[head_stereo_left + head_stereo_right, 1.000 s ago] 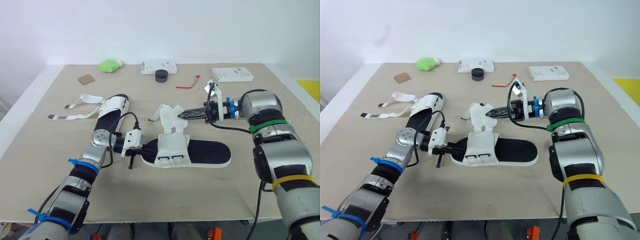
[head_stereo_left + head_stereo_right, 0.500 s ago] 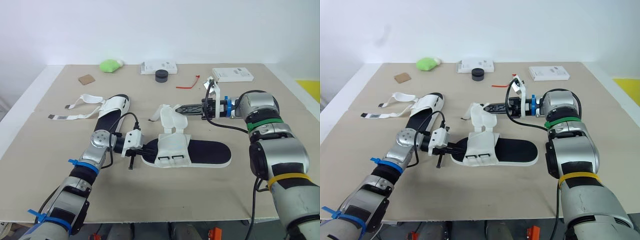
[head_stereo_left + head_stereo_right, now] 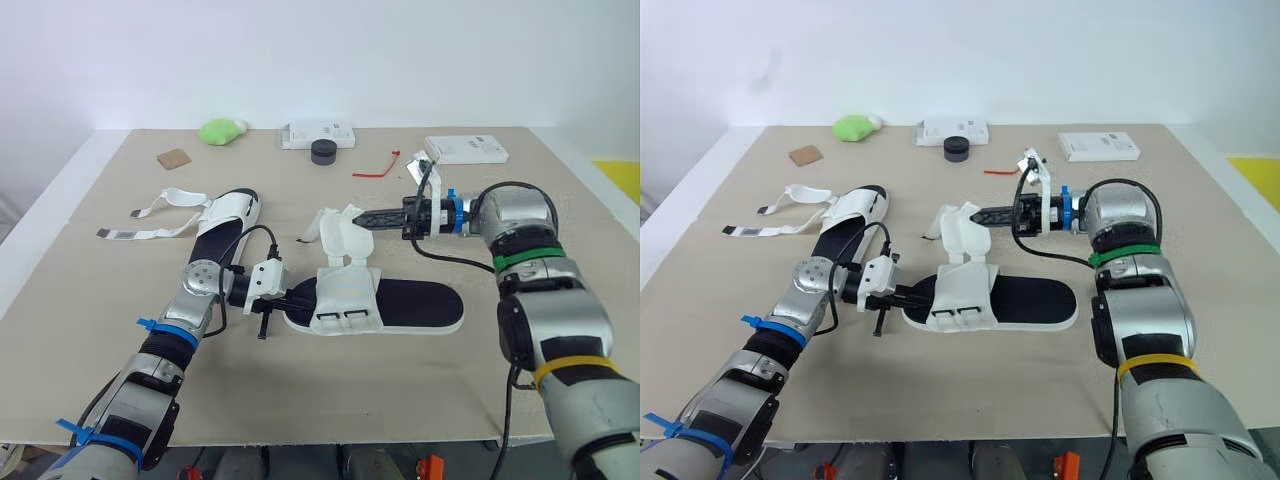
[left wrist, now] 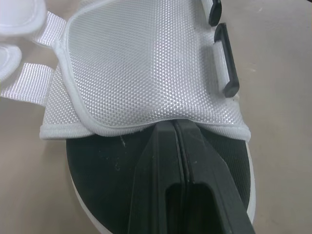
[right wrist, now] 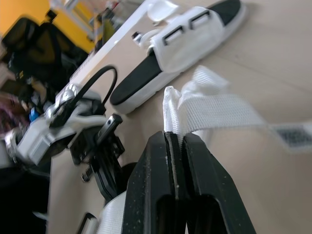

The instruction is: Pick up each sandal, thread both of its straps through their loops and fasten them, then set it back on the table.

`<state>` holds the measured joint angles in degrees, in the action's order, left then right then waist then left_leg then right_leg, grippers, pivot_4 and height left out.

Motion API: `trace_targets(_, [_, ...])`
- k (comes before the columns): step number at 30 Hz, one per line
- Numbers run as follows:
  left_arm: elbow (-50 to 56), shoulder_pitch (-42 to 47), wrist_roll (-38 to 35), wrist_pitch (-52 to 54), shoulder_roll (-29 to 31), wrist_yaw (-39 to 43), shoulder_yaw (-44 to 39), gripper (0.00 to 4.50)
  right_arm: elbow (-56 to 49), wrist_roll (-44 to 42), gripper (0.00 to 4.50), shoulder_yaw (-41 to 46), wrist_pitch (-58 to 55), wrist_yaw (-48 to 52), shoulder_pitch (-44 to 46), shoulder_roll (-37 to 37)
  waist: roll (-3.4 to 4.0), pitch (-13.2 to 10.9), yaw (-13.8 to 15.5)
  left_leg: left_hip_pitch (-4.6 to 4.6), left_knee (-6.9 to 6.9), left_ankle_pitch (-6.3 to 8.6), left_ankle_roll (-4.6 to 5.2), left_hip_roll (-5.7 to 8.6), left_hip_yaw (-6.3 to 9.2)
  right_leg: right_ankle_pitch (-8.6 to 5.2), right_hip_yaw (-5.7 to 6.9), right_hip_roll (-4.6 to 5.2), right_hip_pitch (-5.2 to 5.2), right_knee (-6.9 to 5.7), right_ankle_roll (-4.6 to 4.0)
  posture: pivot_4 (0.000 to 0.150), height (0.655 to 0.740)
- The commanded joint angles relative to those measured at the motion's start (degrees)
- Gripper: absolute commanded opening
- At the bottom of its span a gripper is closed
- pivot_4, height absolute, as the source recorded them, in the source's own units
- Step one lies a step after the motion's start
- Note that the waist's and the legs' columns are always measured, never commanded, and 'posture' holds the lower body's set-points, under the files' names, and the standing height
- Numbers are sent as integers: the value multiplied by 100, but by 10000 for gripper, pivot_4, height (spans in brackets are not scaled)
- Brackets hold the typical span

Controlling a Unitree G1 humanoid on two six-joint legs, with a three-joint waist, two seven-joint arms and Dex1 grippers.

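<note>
Left pincer (image 3: 298,297) has its fingers pressed together with nothing visibly between them, the tips lying on the black insole at the hem of the white upper; I judge it is pinning the sandal (image 3: 410,306) flat on the bench (image 3: 100,300) so it will not slide while the other arm pulls. That sandal lies lengthwise at centre, its two black loops (image 4: 226,66) on the side of the upper that faces the robot. Right pincer (image 3: 363,218) comes in level from the right, clamped on the white strap (image 3: 338,230) and holding it raised on the far side of the upper, probably to carry it over toward a loop. The upper's own bulk sits between strap and loops, and the left arm's cable curls just beside it, so the pull wants care. Further left, a second sandal (image 3: 225,222) lies with both straps spread open. Along the back edge, well apart from the work, sit a green lump (image 3: 222,130), a brown card (image 3: 173,158), a white box (image 3: 318,134), a black tub (image 3: 322,151), a red tie (image 3: 378,168) and a second box (image 3: 465,149).
</note>
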<state>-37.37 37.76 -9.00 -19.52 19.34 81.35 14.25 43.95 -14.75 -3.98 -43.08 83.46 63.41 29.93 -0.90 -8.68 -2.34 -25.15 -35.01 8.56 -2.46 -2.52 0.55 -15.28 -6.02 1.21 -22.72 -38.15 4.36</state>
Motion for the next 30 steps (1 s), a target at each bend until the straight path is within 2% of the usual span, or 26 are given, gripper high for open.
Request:
trace_targets(1, [-354,-390,557,231,4,75,526,0,-2333,-362,519,-176,272,497,-1040,439,4,5,19,0,1,2,-3,3,5,-6,1,0,5,2,3,1500,7400])
trace_targets(3, [-343,-399,551,253,3,92,524,0,-3054,-389,519,-219,521,459,-1567,566,12,11,22,6,-1,11,-17,3,9,-16,3,-1,16,2,2,1500,7400])
trace_targets(7, [-321,-413,545,281,-12,106,534,0,-3828,411,519,-503,2434,-330,-2735,645,1,34,15,26,0,18,-24,2,18,-29,15,-2,37,4,-6,1500,7400])
trace_targets(11, [-317,-407,543,302,-12,114,546,0,-3753,976,519,-752,3807,-884,-3009,592,1,35,-17,49,0,17,-26,2,9,-40,8,0,53,4,-26,1500,7400])
trace_targets(14, [-323,-385,541,313,-23,111,553,0,-3607,1319,519,-957,4847,-934,-3128,732,-4,37,-15,62,0,17,-27,2,7,-40,6,0,63,5,-26,1500,7400])
trace_targets(17, [-347,-354,544,314,-42,103,547,0,-3591,1405,519,-1134,4964,-667,-3200,1001,-4,37,-6,64,0,18,-27,3,9,-43,7,2,65,9,-30,1500,7400])
trace_targets(18, [-351,-344,544,317,-47,100,544,0,-3638,1340,5961,-1166,4679,-530,-3192,1098,-5,37,-3,64,0,18,-27,5,9,-44,6,3,73,9,-29,1500,7400])
trace_targets(20, [-359,-334,543,313,-54,93,541,0,-3756,1150,9029,-1209,4131,-230,-3155,1298,-7,38,15,64,0,19,-27,7,11,-46,7,5,79,10,-29,1500,7400])
trace_targets(26, [-410,-295,536,299,-56,97,547,0,-3729,683,36550,-1144,2461,220,-2649,1636,-19,45,32,74,3,24,-29,7,17,-56,14,8,84,11,-41,1500,7400])
trace_targets(27, [-420,-287,538,296,-57,100,550,0,-3579,611,39536,-1090,2225,268,-2486,1648,-16,44,31,76,3,26,-31,5,18,-57,16,8,84,11,-42,1500,7400])
trace_targets(30, [-446,-268,542,283,-65,102,554,0,-3097,489,39536,-1042,1504,469,-1999,1752,-16,41,31,76,2,25,-30,5,12,-53,13,11,83,10,-45,1500,7400])
